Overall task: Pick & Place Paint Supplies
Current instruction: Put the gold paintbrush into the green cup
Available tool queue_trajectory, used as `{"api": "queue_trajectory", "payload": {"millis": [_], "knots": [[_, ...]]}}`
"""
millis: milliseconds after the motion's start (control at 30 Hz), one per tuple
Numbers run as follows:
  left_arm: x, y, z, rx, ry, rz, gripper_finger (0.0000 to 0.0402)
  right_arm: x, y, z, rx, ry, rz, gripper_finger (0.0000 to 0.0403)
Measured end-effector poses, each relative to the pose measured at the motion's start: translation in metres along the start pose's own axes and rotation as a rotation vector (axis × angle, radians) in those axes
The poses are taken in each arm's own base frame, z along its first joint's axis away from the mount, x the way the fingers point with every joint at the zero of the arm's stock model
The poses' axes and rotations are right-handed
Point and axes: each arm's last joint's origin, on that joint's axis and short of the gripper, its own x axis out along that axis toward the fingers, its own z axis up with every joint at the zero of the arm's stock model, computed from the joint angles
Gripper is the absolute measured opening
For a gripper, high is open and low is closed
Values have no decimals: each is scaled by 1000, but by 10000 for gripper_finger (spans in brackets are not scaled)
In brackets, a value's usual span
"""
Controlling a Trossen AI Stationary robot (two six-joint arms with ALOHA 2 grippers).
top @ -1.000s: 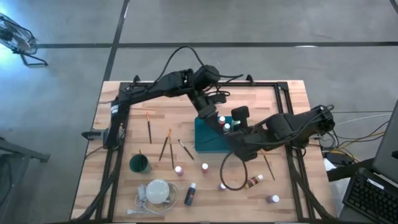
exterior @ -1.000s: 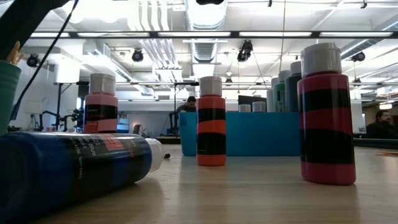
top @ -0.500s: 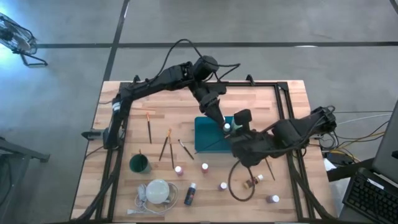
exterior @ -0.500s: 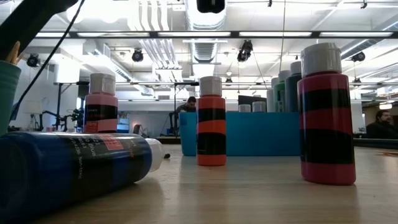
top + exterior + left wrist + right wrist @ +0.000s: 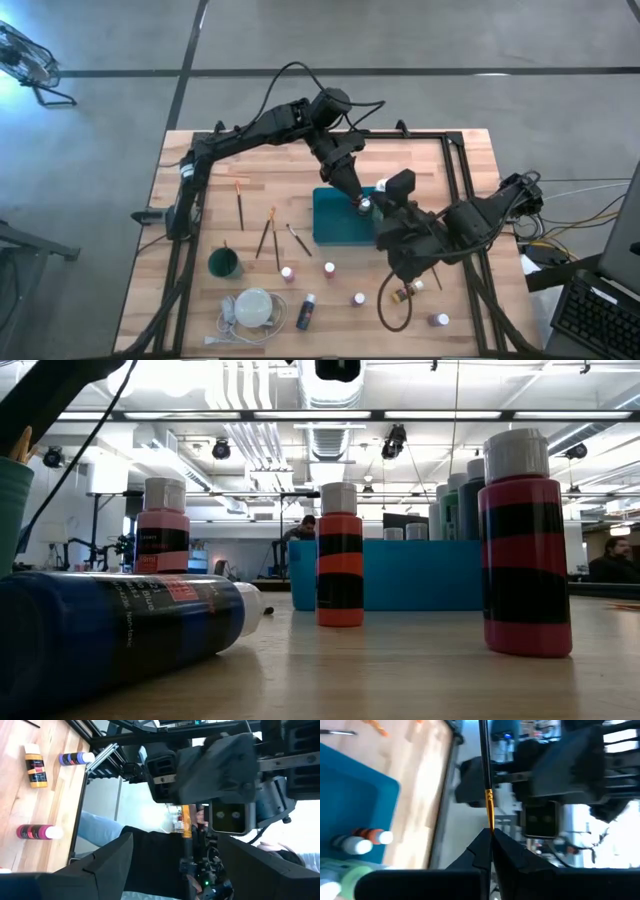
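The left gripper point(image 5: 362, 203) hangs over the tray point(image 5: 335, 222) at the bench's point(image 5: 460, 160) middle, its fingers wide apart and empty. The right gripper point(image 5: 489, 834), beside the tray's right edge, has its fingers pinched shut on a brush point(image 5: 485, 780).

Loose brushes point(image 5: 268, 232) lie left of the tray and bottles point(image 5: 329, 268) dot the near edge, leaving the far-right corner open. A cup point(image 5: 224, 264) and a disc point(image 5: 254, 306) sit at the near-left corner.

Only the right wrist view shows the held brush. The low view shows bottles standing in the tray.
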Motion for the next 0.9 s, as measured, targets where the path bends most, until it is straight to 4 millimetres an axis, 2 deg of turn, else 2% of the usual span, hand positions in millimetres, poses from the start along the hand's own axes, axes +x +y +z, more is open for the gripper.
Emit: {"api": "queue_trajectory", "payload": {"millis": [167,467,900], "knots": [[0,0,0,0,2,-1,295,1,-3,-1,-26,27,-97,8],[1,-2,0,10,9,-12,289,9,-3,2,-35,37,-84,8],[6,-6,0,26,14,-34,222,11,-4,7,-42,19,-91,8]]}}
